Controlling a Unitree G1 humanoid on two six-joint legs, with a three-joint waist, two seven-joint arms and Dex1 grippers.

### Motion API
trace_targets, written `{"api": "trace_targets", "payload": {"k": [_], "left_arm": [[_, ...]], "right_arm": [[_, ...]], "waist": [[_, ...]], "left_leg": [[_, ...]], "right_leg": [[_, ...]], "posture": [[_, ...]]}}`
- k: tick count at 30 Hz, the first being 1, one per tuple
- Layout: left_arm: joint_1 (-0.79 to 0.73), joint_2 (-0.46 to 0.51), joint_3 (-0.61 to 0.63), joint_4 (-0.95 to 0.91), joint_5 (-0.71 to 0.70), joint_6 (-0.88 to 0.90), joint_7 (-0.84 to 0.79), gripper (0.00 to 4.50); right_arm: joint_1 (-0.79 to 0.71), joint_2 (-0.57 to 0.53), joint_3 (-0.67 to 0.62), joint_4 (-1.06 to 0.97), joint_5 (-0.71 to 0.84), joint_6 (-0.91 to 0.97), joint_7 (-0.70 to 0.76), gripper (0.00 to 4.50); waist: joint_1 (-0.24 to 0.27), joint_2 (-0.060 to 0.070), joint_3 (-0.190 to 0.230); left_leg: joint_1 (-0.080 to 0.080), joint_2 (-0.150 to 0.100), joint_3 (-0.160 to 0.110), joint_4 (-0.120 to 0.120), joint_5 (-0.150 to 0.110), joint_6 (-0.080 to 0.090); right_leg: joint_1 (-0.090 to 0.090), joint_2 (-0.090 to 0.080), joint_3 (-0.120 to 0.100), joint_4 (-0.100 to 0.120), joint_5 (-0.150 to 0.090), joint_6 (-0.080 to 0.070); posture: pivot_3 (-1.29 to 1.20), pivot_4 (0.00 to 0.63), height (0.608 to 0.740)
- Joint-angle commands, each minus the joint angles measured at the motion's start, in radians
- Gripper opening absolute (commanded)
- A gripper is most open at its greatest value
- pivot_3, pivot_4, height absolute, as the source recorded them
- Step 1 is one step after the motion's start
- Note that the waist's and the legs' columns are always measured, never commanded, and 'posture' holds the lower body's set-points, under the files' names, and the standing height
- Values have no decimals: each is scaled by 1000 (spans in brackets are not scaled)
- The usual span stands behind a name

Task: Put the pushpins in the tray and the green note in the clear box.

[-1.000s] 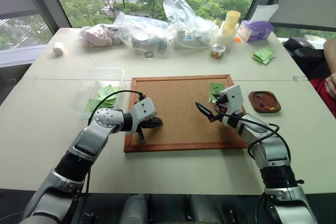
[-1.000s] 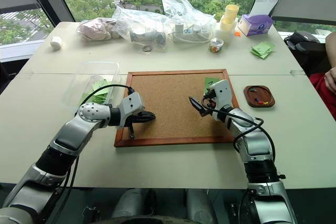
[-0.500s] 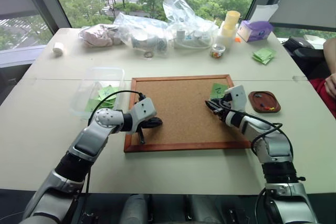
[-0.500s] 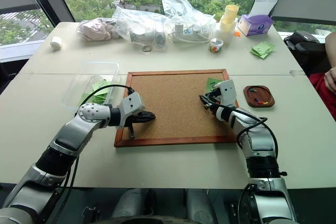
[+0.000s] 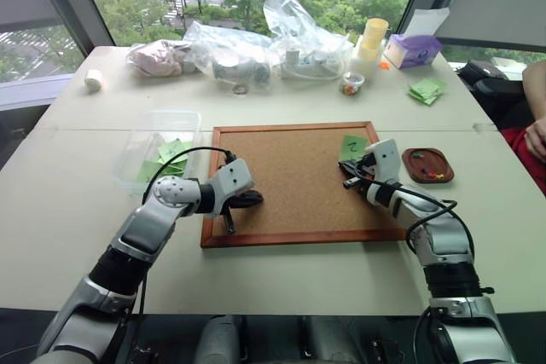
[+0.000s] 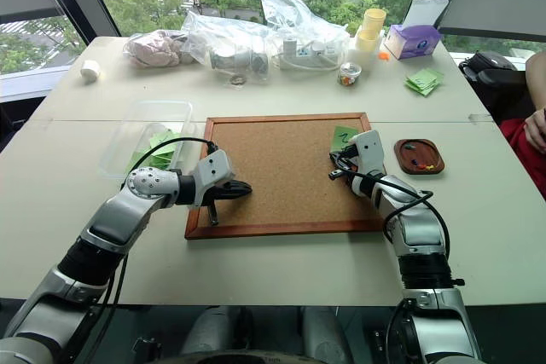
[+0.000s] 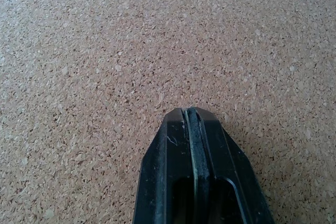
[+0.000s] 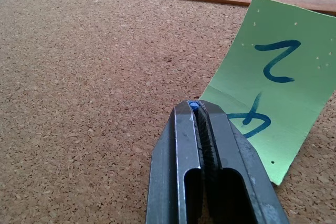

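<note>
The right gripper (image 8: 199, 107) sits over the right part of the corkboard (image 5: 290, 178), its jaws pressed together on a blue pushpin (image 8: 194, 105) whose head just peeks out at the tips. The green note (image 8: 273, 82), marked with a dark blue scribble, is tilted up off the cork just beside those tips, near the board's far right corner. The left gripper (image 7: 191, 114) rests low over the near left part of the board, jaws fully closed with nothing between them. To the right of the board on the counter (image 5: 77, 185) stands the small brown tray (image 5: 429, 164), a few coloured pushpins (image 5: 432, 174) already inside. On the left of the board is the clear box (image 5: 159, 149), holding some green papers.
</note>
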Motion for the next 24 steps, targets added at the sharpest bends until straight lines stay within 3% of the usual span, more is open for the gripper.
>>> {"api": "trace_targets", "payload": {"k": [1,9,14,17,24], "left_arm": [[13,-5,-33,28,19,12,0,0],[8,-9,-12,39,-7,20,-14,0],[-76,-123,167,-8,-240,208,-8,0],[-133,-168,267,-25,-372,297,-9,999],[-315,-272,390,192,-521,427,65,4473]], "right_arm": [[-63,14,-47,-94,41,-83,8,26],[-76,-9,-50,-204,77,-36,28,26],[-44,-68,-14,-326,102,33,95,26],[-22,-126,-5,-396,117,70,144,0],[-29,-273,9,-459,126,79,266,0]], "waist": [[0,0,0],[3,0,0],[4,-1,1],[-1,-3,2],[-4,-3,3]], "left_leg": [[0,0,0,0,0,0],[0,0,0,0,0,0],[-3,0,0,0,0,0],[-5,0,-1,1,0,0],[-3,1,-1,-1,0,0]], "right_leg": [[0,0,0,0,0,0],[-1,0,0,0,0,0],[-2,0,0,0,0,0],[-5,0,0,0,0,0],[-5,2,0,0,0,0]], "posture": [[0,150,738],[0,150,738],[0,150,738],[0,150,738],[0,150,738]]}}
